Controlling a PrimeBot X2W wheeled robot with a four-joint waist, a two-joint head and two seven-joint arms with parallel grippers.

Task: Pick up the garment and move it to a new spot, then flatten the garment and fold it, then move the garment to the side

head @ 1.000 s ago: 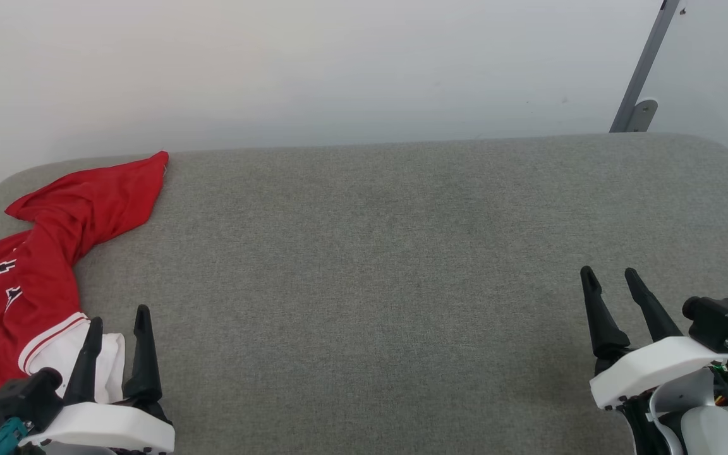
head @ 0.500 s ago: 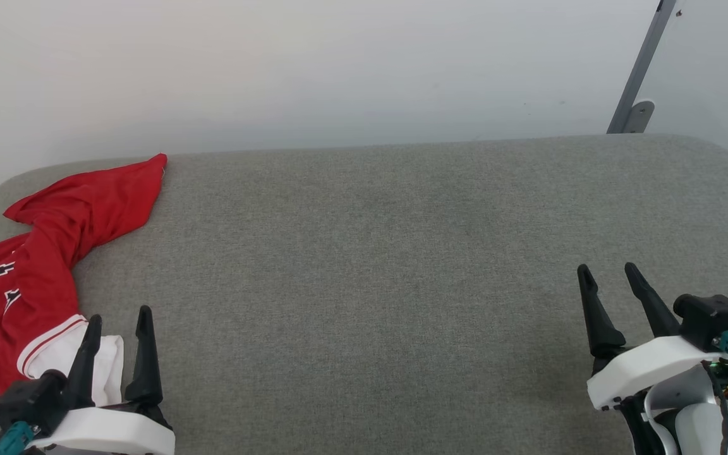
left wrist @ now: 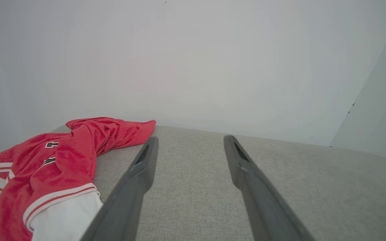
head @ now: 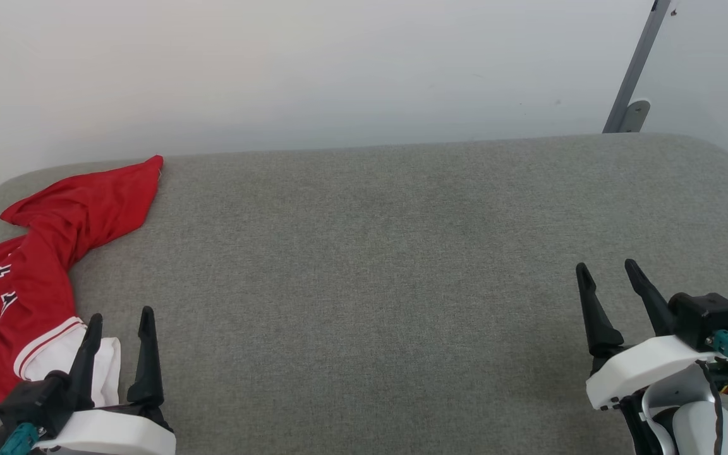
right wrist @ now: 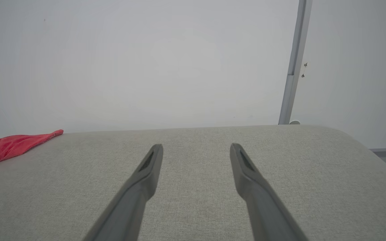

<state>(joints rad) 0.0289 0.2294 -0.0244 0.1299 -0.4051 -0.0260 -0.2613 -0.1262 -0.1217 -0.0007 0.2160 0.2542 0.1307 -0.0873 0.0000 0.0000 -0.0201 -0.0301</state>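
The garment [head: 48, 253] lies on the cushion's [head: 402, 253] left end, just beside the fingers [head: 146, 360] of the left gripper [head: 121, 315].

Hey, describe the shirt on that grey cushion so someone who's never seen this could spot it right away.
Start at the wide grey padded surface below the white wall. At its left end, just beyond the robot's left hand, the garment lies crumpled. It is bright red against the grey, with a white sleeve edged in red-and-white stripes and black, white-outlined lettering.
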